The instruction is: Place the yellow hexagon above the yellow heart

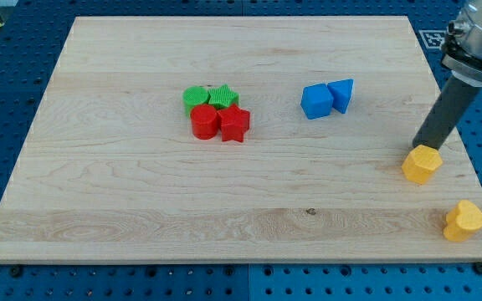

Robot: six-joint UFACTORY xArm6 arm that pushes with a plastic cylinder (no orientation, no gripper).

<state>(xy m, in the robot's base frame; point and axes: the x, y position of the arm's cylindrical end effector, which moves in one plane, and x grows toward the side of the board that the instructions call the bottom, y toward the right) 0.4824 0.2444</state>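
The yellow hexagon (421, 163) lies near the board's right edge. The yellow heart (464, 221) lies at the board's lower right corner, below and to the right of the hexagon. My tip (420, 147) is at the hexagon's upper edge, touching or nearly touching it; the dark rod slants up to the view's top right.
A green cylinder (195, 98), a green star (223, 97), a red cylinder (205, 122) and a red star (235, 124) are clustered left of centre. A blue cube-like block (315, 101) and a blue triangle (341, 94) sit together right of centre. The wooden board (124, 209) ends close to both yellow blocks.
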